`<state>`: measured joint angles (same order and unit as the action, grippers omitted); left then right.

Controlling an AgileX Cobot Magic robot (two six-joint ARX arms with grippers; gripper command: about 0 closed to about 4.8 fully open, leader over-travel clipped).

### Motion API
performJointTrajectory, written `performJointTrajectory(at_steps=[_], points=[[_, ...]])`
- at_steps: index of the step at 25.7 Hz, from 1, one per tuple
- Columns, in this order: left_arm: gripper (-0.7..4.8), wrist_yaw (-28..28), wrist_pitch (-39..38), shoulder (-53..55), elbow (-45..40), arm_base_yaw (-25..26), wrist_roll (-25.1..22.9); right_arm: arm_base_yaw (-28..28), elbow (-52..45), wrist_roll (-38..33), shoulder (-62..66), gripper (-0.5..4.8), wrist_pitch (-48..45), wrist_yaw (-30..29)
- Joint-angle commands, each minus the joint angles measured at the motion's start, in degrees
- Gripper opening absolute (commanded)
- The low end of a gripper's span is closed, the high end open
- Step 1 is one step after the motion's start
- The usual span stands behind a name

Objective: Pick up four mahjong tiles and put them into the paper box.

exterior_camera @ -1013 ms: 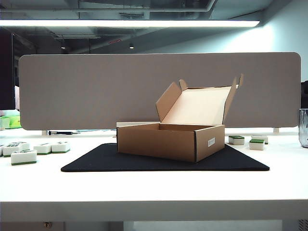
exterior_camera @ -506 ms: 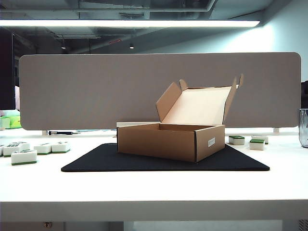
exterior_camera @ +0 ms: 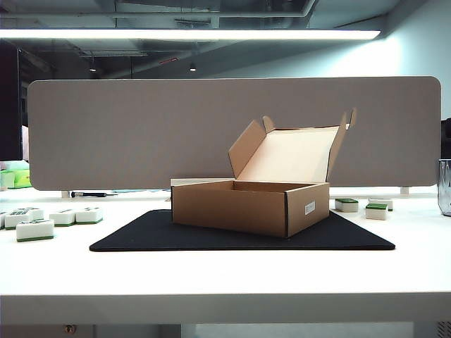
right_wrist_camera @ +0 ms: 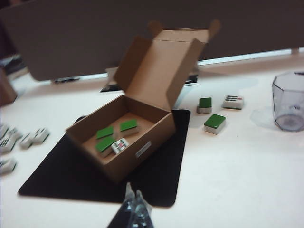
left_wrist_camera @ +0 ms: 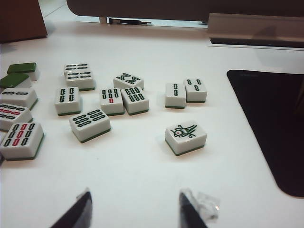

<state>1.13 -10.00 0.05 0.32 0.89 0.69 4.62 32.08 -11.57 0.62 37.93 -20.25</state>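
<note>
The white counter [exterior_camera: 225,274] carries a black mat [exterior_camera: 239,239], on which the paper box [exterior_camera: 250,206] is set with its lid raised. Four mahjong tiles [right_wrist_camera: 113,137] are counted inside it in the right wrist view, so the task is judged essentially complete. The right claw [right_wrist_camera: 133,205] is seen clenched and empty, held above the mat's near edge with the box just ahead of it. The left claw [left_wrist_camera: 135,209] is held released over loose spare tiles [left_wrist_camera: 186,137], well apart from the box. Neither arm is visible in the exterior view.
</note>
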Motion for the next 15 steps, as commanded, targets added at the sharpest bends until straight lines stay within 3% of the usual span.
performJointTrajectory(at_steps=[1, 7, 11, 15], points=[[2.24, 0.0, -0.7, 0.0, 0.0, 0.1, -0.4, -0.2, -9.3, -7.0, -0.6, -0.01, -16.2, 3.1], [2.23, 0.0, -0.7, 0.0, 0.0, 0.1, -0.4, -0.2, -25.5, -9.4, -0.7, -0.01, -32.3, 11.8], [2.23, 0.0, -0.7, 0.0, 0.0, 0.1, -0.4, -0.2, -29.7, -9.4, -0.7, -0.01, -35.6, 16.5], [2.24, 0.0, -0.7, 0.0, 0.0, 0.1, -0.4, -0.2, -31.8, -8.1, -0.7, -0.01, -33.4, 20.5]])
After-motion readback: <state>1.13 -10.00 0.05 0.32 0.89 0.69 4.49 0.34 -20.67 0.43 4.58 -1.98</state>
